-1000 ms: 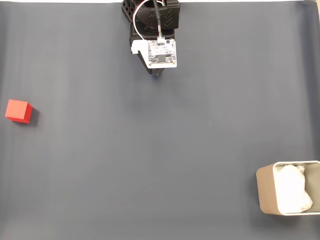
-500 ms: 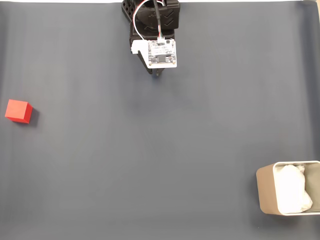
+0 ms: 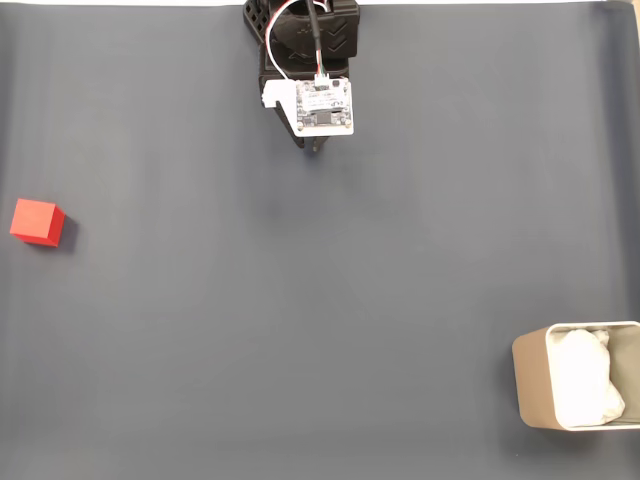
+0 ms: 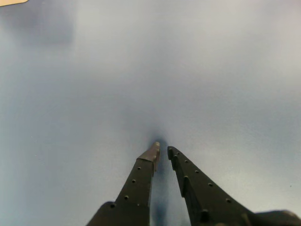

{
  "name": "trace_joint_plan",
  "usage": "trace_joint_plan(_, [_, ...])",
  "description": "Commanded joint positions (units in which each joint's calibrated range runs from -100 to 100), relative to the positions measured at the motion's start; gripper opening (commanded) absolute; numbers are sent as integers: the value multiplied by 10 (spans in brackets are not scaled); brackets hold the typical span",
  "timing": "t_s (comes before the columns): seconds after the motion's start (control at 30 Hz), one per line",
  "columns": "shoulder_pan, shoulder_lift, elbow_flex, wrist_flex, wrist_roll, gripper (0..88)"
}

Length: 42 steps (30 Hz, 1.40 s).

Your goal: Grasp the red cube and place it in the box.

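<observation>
End effector (image 4: 162, 149) sits at 12 o'clock on the tabletop (image 3: 320, 300), nearly clenched and holding nothing. Cube (image 3: 37, 222) rests at 9 o'clock; box (image 3: 530, 385) at 4 o'clock.

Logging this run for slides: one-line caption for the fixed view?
Arm at top centre, red cube at left edge, box at bottom right, on the dark mat.

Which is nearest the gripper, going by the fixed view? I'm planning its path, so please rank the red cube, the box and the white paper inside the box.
From the gripper at top centre:
1. The red cube, at the left edge.
2. The box, bottom right; its near wall comes first.
3. The white paper, just beyond that wall inside the box.
</observation>
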Motion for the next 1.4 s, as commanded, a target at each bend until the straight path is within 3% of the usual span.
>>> trace_joint_plan(0.0, [2, 0, 5, 11, 3, 23])
trace_joint_plan(0.57, [-2, 0, 5, 11, 7, 0])
trace_joint_plan(0.73, [2, 26, -19, -62, 10, 0])
trace_joint_plan(0.9, [-9, 149, -177, -112, 3, 0])
trace_joint_plan(1.37, [-8, 465, -683, -58, 7, 0])
